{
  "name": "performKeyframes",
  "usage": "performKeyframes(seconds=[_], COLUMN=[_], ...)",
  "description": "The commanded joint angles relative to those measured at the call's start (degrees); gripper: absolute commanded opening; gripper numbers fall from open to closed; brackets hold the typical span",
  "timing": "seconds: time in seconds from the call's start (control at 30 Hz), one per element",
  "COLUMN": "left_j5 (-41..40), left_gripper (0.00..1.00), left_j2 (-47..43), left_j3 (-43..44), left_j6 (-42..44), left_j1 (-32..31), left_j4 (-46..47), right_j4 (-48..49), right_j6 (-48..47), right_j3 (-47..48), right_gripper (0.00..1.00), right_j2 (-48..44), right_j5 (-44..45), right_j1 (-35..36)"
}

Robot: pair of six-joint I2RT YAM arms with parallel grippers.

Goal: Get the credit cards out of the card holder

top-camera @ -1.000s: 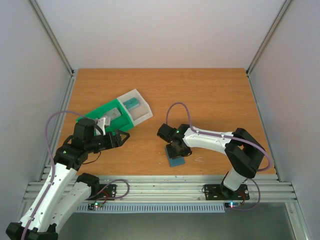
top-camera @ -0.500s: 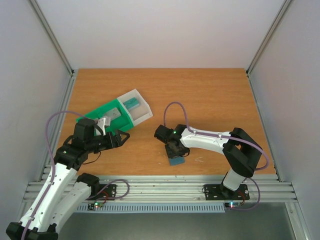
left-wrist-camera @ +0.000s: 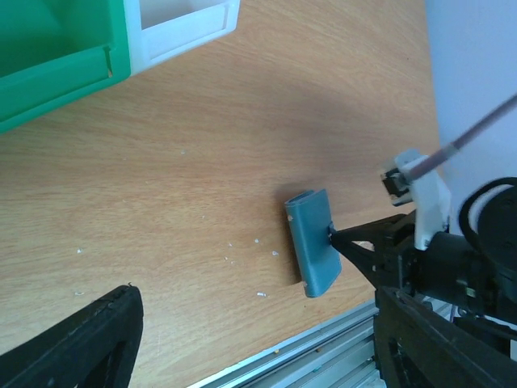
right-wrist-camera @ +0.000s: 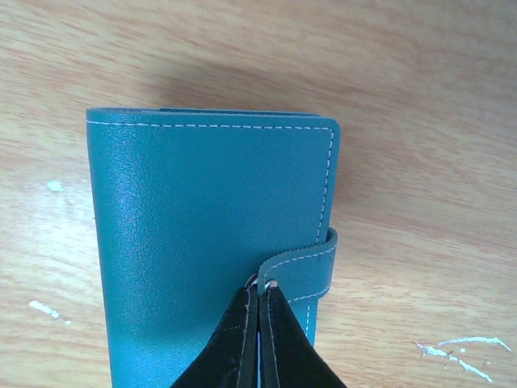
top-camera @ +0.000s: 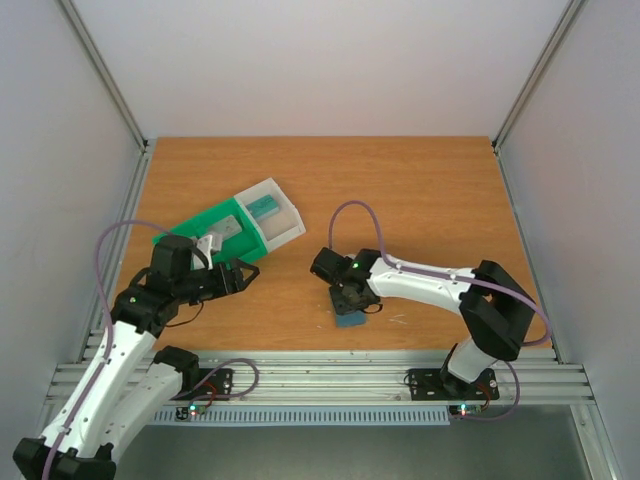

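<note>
The card holder is a closed blue wallet lying on the table near the front edge. It also shows in the left wrist view and fills the right wrist view. My right gripper is shut on the wallet's small side tab, with its fingertips pinching the tab's end at the snap. The wallet's gripper side looks slightly raised, with a shadow under it. My left gripper is open and empty, to the left of the wallet. The credit cards are hidden.
A green-and-clear compartment tray lies at the middle left, just behind my left gripper, with a teal card in its clear part. Its corner shows in the left wrist view. The metal rail runs along the front edge.
My right wrist has shifted slightly left and turned, with the elbow swinging right. The wallet stays in about the same place. The left arm has hardly moved.
</note>
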Motion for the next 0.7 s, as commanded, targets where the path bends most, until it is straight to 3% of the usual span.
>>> performKeyframes(seconds=[0.0, 0.17, 0.43, 0.67], left_j5=[0.94, 3.31, 10.41, 12.02], left_gripper=[0.78, 0.74, 0.72, 0.72], left_j2=[1.05, 1.84, 3.67, 5.38], left_j3=[-0.36, -1.97, -8.19, -11.17], left_j6=[-0.82, -3.27, -12.68, -18.22], left_j1=[-0.15, -0.17, -0.66, -2.26], left_j4=[1.82, 4.97, 18.79, 27.33], right_j4=[4.48, 8.62, 15.49, 21.88], right_j6=[-0.68, -0.46, 1.62, 4.33], right_j3=[-2.08, -3.82, -4.07, -3.47], right_gripper=[0.01, 0.01, 0.01, 0.01], right_j2=[-5.76, -11.02, -17.99, -18.82], right_j5=[0.25, -1.48, -6.26, -12.78], right_j1=[0.7, 1.11, 2.14, 3.44])
